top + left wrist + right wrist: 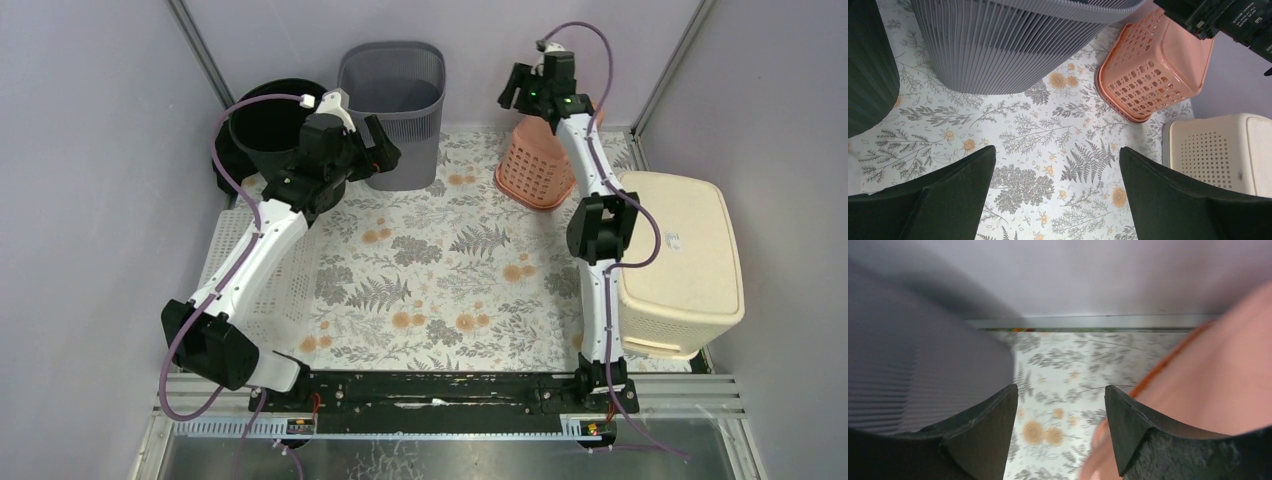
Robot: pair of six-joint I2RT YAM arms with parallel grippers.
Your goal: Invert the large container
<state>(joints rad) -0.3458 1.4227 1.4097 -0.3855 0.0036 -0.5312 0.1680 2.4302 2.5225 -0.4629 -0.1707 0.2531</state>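
Of the containers here, the largest is a cream perforated one (680, 260) (1218, 155), lying bottom up at the right edge. A grey ribbed bin (395, 100) (1013, 45) (913, 375) stands upright at the back. An orange basket (535, 170) (1148, 75) (1228, 380) rests tilted, mouth down on the flowered mat. My right gripper (518, 98) (1061, 390) hovers open just above and left of the orange basket, holding nothing. My left gripper (385, 155) (1057, 155) is wide open beside the grey bin's near left side, empty.
A black bucket (265, 125) (868, 65) stands upright at the back left, behind the left arm. A white slotted basket (285, 285) lies under the left arm. Walls close in on three sides, and the back rail (1088, 322) runs behind the mat.
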